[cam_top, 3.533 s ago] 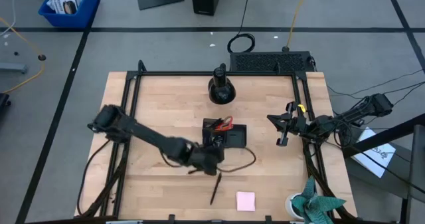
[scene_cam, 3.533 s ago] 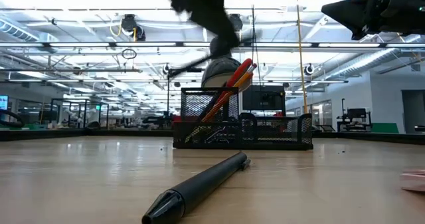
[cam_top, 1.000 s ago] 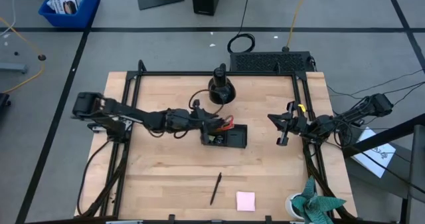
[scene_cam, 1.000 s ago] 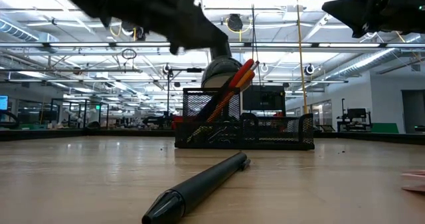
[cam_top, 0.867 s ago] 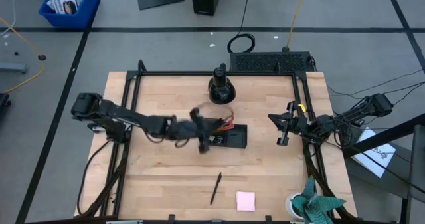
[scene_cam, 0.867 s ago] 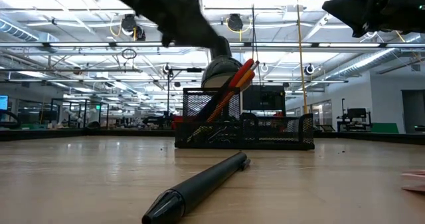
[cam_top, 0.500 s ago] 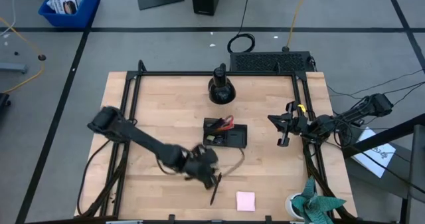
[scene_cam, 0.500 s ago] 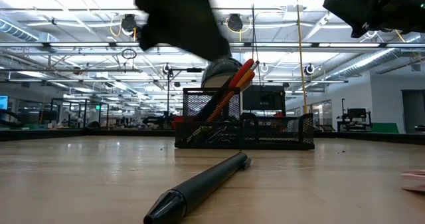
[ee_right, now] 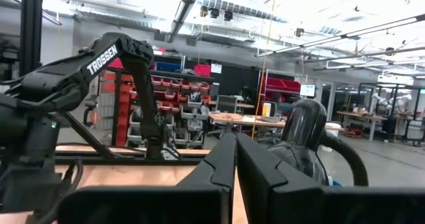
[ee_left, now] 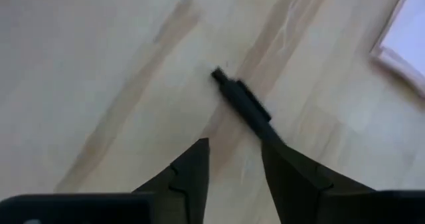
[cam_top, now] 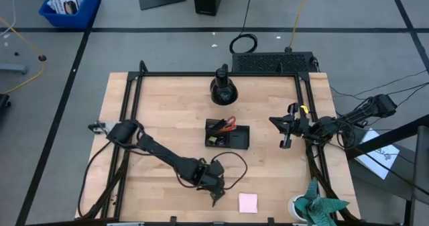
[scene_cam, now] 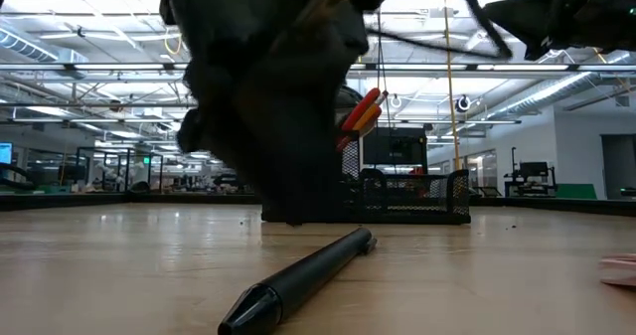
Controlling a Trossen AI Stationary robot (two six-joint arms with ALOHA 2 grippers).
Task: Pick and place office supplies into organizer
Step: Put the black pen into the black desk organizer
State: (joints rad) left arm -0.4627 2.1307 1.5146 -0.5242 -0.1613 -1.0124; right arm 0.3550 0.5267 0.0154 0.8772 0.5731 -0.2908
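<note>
The left claw (cam_top: 213, 187) is lowered over the black pen (ee_left: 244, 107) lying loose on the worktop (cam_top: 161, 112) near the pink pad (cam_top: 248, 202), fingers (ee_left: 192, 171) parted to straddle it, nothing grasped. The organizer (cam_top: 227, 135) stands mid-worktop. The right claw (cam_top: 285, 131) is parked clenched, far right.

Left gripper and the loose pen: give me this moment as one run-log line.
left gripper: open, above black pen, not gripping | right gripper: shut, waiting at table's right edge | pink sticky-note pad: on table | organizer: partly filled
</note>
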